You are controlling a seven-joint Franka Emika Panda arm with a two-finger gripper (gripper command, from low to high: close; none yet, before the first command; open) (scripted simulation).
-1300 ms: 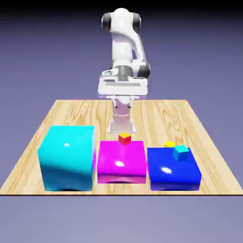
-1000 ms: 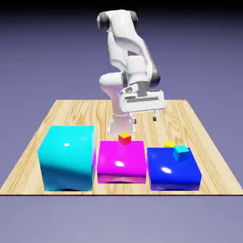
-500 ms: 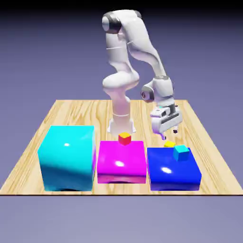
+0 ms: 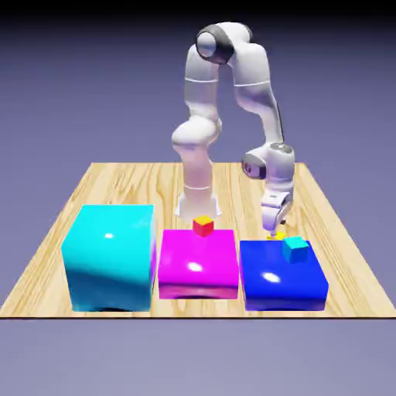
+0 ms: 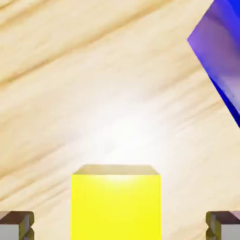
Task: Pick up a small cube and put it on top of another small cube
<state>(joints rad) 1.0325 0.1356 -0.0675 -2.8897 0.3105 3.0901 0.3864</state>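
The pincer stands wide apart, its two grey tips at the bottom edge of the hand view, one near 8 o'clock and the other near 4 o'clock, and it holds nothing. Between the tips, at 6 o'clock in the hand view, is the small yellow cube, with a strip of wood showing on either side of it, so neither tip touches it. Its bright yellow face fills most of what shows, flat and square to the view, with a narrow, duller, tan-looking face along its upper edge; the bottom of the picture cuts it off. Pale wooden table surrounds it, the grain running slantwise, with a white glare just above the cube. At 2 o'clock in the hand view a corner of the blue block juts in, apart from the cube. In the exterior view the arm bends over and down to about 4 o'clock, and the yellow cube shows as a small patch on the table beneath the hand, just behind the blue block, partly hidden. On the blue block's top, near its back edge at 1 o'clock, sits the tiny cyan cube. The magenta block lies at 6 o'clock, with a tiny red-sided, yellow-topped cube at its back edge at 12 o'clock. The big cyan block, tallest of the three, stands at 8 o'clock.
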